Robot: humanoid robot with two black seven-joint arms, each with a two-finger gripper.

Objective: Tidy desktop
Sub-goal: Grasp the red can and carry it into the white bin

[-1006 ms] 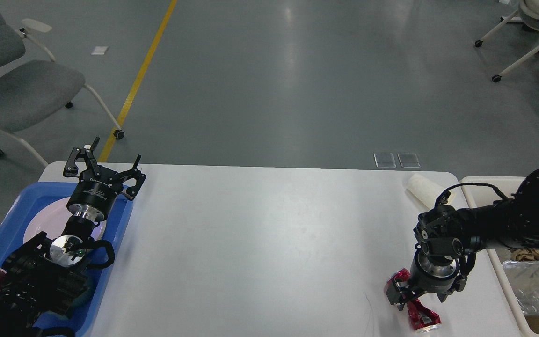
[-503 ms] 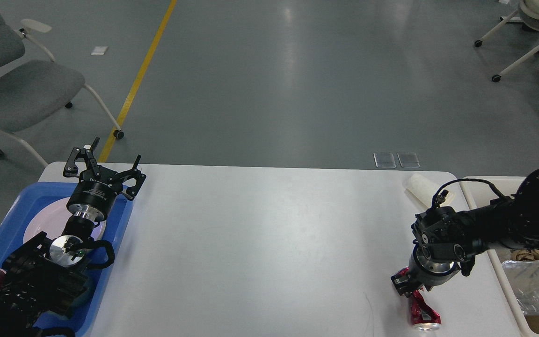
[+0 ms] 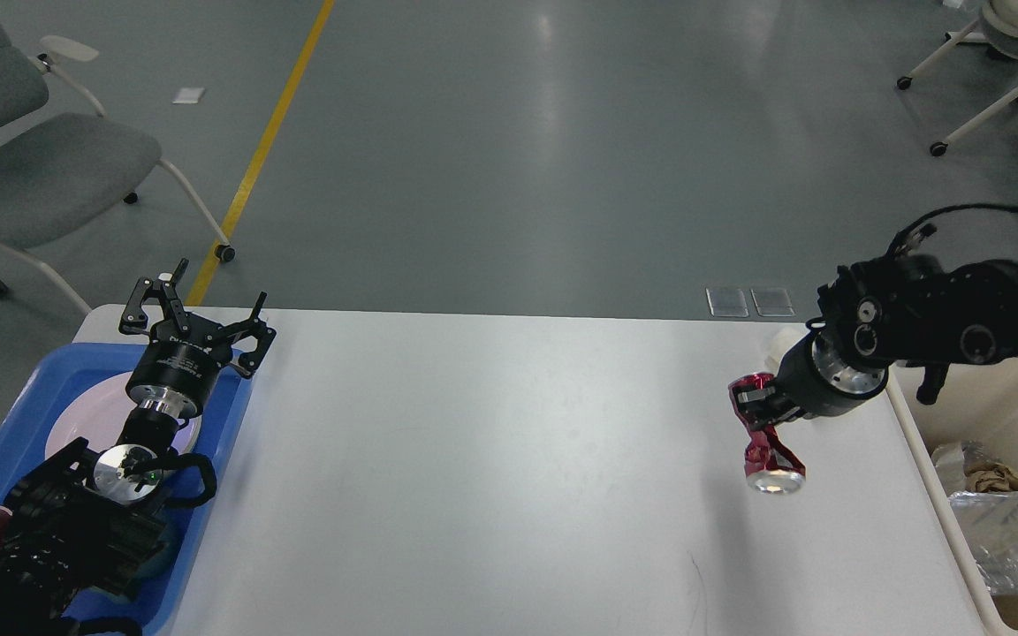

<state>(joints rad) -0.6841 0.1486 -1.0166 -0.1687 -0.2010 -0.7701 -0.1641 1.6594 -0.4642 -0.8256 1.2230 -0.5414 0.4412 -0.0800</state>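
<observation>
The broad middle of the smooth white rectangular counter [image 3: 491, 459] lies bare for passage, hemmed by the blue plastic tray [image 3: 226, 433] leftward and the cream rectangular bin [image 3: 920, 442] at right.

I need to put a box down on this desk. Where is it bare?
The desktop is bare from the blue tray to the crushed red can in the right gripper. The bin at the right edge is crowded.
</observation>
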